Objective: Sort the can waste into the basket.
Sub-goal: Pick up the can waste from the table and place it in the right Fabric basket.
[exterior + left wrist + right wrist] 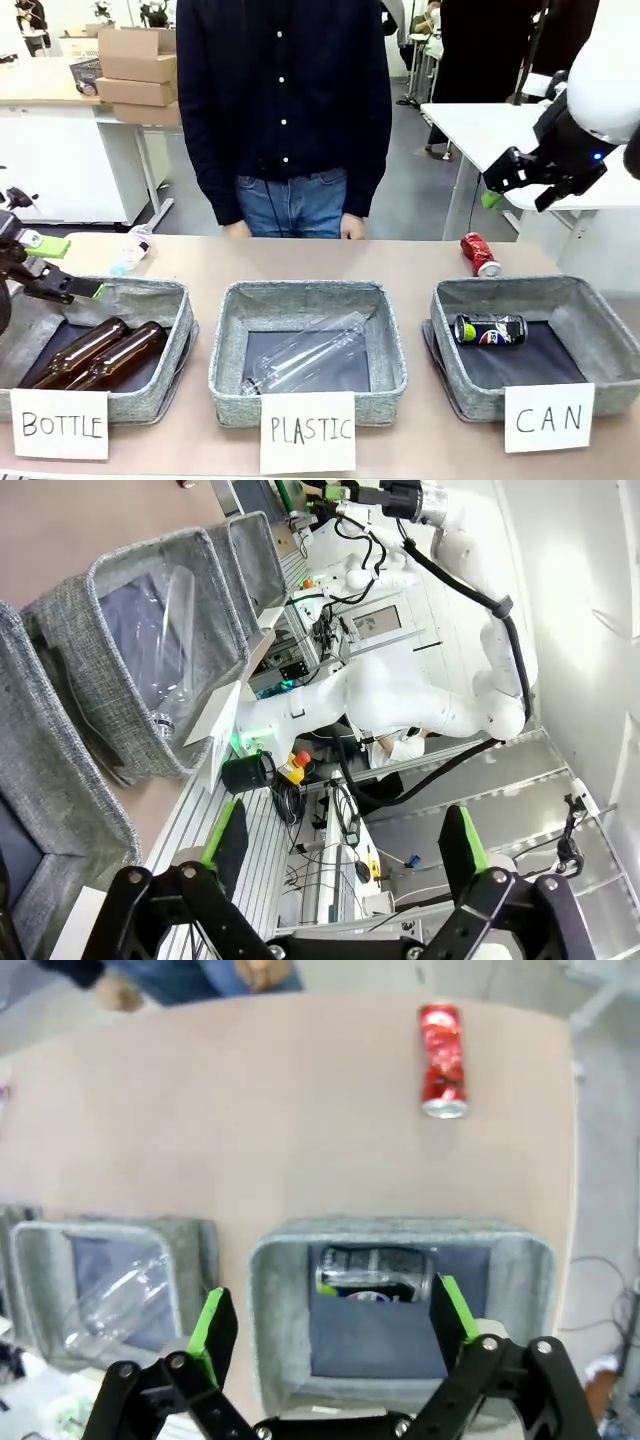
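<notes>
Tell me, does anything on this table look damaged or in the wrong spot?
Yes. A dented red can lies on its side on the bare table behind the CAN basket, while the dark can is already inside. A clear plastic bottle also lies loose on the table behind the BOTTLE basket, outside any basket.

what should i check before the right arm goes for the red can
1. Right gripper open and empty: ok.
2. Red can free on the table, lying on its side behind the CAN basket, nothing on it: ok.
3. Person's hands at the far table edge, away from the red can: ok.
4. CAN basket has room beside the dark can: ok.
5. Left gripper open, over the BOTTLE basket, out of the path: ok.
6. Dented can firm enough to grip: cannot tell.
</notes>
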Action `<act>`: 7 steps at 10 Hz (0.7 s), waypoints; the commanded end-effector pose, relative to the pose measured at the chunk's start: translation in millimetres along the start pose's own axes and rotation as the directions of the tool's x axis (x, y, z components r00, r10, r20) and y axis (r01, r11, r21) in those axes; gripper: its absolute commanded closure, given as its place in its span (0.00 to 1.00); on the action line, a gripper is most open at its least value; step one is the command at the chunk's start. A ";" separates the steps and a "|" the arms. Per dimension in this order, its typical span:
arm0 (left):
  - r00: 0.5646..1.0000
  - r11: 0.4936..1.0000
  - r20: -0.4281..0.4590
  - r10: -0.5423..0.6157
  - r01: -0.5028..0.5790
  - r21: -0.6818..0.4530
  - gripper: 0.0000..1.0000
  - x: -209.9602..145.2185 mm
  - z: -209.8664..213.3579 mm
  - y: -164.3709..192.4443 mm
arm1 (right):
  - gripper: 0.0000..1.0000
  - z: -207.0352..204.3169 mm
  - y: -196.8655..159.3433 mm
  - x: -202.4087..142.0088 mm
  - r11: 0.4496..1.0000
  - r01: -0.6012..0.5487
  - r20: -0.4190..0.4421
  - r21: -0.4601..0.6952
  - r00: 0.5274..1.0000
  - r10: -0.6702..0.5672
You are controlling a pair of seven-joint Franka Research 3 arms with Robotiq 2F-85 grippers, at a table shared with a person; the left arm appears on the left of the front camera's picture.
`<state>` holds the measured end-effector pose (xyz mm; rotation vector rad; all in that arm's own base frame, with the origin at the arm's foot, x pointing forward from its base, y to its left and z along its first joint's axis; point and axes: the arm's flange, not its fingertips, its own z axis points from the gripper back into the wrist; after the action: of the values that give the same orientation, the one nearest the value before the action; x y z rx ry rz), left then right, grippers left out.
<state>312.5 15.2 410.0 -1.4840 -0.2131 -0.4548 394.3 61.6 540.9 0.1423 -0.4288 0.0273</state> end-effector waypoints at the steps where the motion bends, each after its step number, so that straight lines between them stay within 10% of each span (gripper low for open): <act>1: 1.000 1.000 -0.005 0.002 -0.002 0.000 0.00 -0.9 2.0 -3.6 | 0.00 -49.0 -26.2 76.7 0.989 0.069 -0.060 -0.127 0.995 -0.077; 7: 1.000 1.000 -0.005 0.002 -0.002 0.000 0.00 -0.9 2.0 -3.6 | 0.00 -234.2 -102.6 159.2 0.992 0.113 -0.084 -0.050 0.990 -0.117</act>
<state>312.6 15.3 409.9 -1.4840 -0.2130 -0.4543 639.6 -13.2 371.2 0.0480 -0.2996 -0.1168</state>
